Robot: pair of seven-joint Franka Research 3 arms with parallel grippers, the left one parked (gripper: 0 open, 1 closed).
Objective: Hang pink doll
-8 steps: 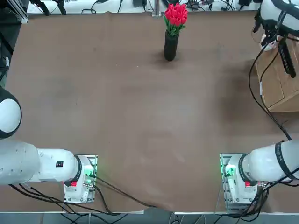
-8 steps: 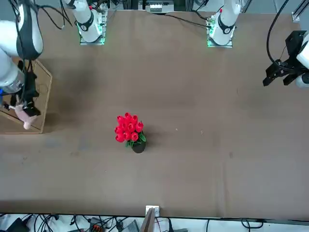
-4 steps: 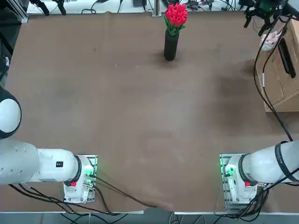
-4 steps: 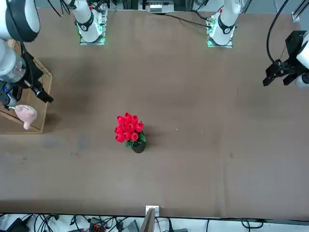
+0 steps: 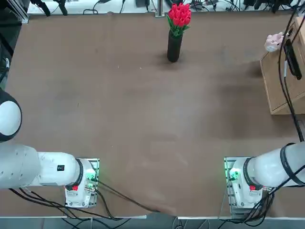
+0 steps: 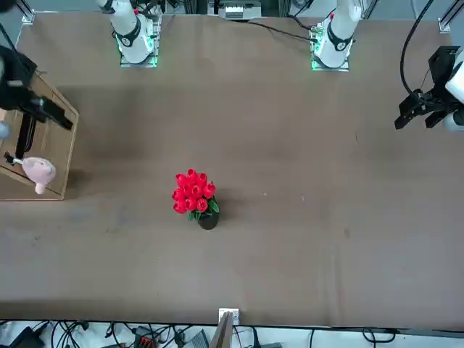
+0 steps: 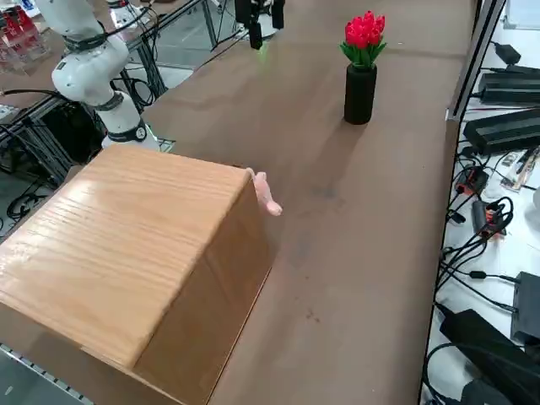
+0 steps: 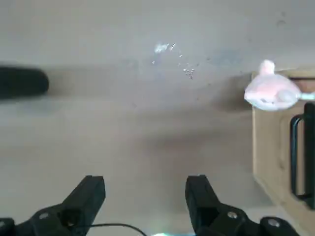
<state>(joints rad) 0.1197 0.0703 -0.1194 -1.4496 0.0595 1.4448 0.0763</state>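
- pink doll: pale pink and white
- wooden box: light tan, grained
- tulips: red; vase: black
- table: brown
- right gripper: black fingers

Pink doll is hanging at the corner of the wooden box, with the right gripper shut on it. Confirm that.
Not quite. The pink doll does hang at the corner of the wooden box, but the right gripper is open and apart from it, as the right wrist view shows.
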